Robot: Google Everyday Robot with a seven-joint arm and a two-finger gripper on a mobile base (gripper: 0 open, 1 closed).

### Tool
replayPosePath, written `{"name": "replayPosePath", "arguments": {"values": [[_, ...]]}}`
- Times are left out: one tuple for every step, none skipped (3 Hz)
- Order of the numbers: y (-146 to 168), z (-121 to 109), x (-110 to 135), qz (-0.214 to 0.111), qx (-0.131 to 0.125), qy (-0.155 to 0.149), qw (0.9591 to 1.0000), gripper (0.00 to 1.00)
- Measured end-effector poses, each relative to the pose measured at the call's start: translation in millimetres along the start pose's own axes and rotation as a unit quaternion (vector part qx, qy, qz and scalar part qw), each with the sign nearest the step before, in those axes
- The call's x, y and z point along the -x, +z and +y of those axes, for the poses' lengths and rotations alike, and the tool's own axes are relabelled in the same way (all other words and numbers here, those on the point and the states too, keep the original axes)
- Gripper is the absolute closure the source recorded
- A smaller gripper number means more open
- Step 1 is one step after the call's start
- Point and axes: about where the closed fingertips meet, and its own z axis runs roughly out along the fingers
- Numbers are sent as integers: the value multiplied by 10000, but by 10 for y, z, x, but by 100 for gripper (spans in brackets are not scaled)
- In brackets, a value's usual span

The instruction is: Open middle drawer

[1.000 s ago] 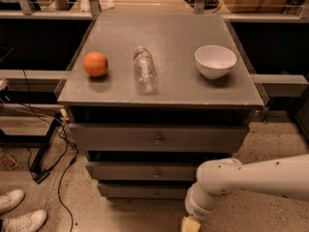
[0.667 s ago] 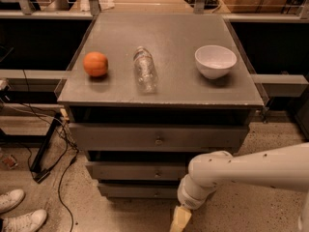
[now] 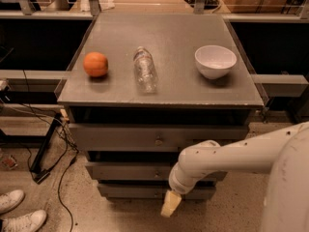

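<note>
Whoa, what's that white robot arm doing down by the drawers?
The robot's arm reaches in from the right, and its gripper hangs low in front of the grey cabinet, near the floor. It is not on any knob yet. The middle drawer it is meant to open looks shut. On top sit an orange, a plastic bottle lying down, and a white bowl.

The white arm reaches in from the right and bends downward at the wrist; its pale tool hangs low, centre-bottom, tilted slightly left
</note>
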Motion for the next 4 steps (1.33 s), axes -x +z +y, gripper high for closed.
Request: {"name": "replayPosePath", "arguments": {"values": [[89, -227, 2, -13, -151, 120, 9998, 0], [131, -509, -22, -6, -331, 279, 9991, 0], [142, -639, -11, -4, -410, 348, 9986, 0], [267, -635, 58, 117, -335, 347, 9988, 0]]}}
